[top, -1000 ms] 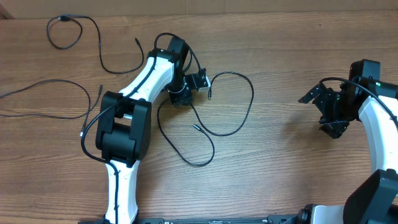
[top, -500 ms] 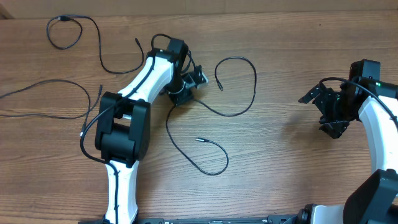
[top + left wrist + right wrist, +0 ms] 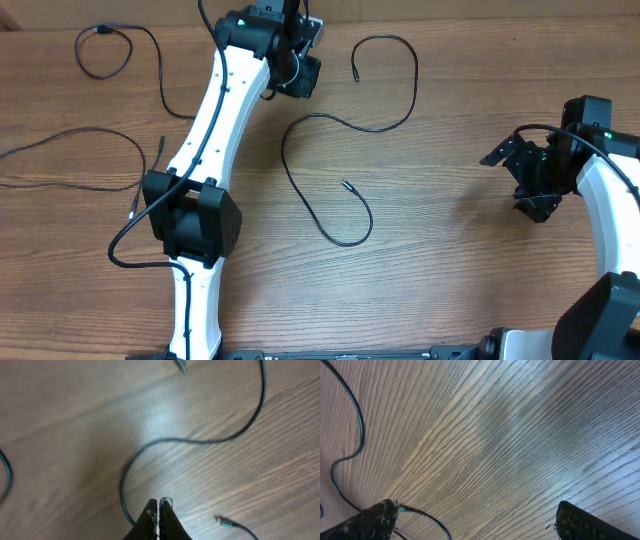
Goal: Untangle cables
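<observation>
Hovering at 12 o'clock, left end effector [image 3: 159,506] clenched, nothing plainly held; right end effector [image 3: 476,507] released at 3. My worry: S-curved cable [image 3: 122,490] at bench [image 3: 450,280] centre snags on descent, recrossing itself.

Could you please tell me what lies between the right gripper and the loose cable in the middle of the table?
Nothing: the overhead view shows only bare table between the right gripper and the cable.
</observation>
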Robot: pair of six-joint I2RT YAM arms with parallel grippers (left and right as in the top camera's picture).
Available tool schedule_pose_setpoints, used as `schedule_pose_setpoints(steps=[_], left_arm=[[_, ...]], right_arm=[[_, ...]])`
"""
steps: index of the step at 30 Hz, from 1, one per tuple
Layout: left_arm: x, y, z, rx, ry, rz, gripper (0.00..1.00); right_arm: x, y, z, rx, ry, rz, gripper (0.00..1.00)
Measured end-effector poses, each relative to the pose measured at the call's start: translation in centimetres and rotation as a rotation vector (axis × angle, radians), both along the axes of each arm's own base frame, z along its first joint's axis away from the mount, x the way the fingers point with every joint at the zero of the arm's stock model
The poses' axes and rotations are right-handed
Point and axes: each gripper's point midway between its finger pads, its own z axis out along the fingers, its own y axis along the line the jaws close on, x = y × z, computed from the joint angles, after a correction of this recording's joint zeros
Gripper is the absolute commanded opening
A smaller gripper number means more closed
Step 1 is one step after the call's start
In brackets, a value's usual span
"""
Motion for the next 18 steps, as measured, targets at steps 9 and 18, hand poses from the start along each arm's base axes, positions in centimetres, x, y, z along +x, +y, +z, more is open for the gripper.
schedule_pose_setpoints(steps=[9,18], left_arm=[[-1.3,1.1,-6.5,0.055,0.107,0.062,0.91],[0.7,2.8,-11.6,0.150,0.004,0.097,0.77]], right_arm=[[0.0,0.0,0.0,0.000,0.000,0.000,1.00],[0.0,0.0,0.0,0.000,0.000,0.000,1.00]])
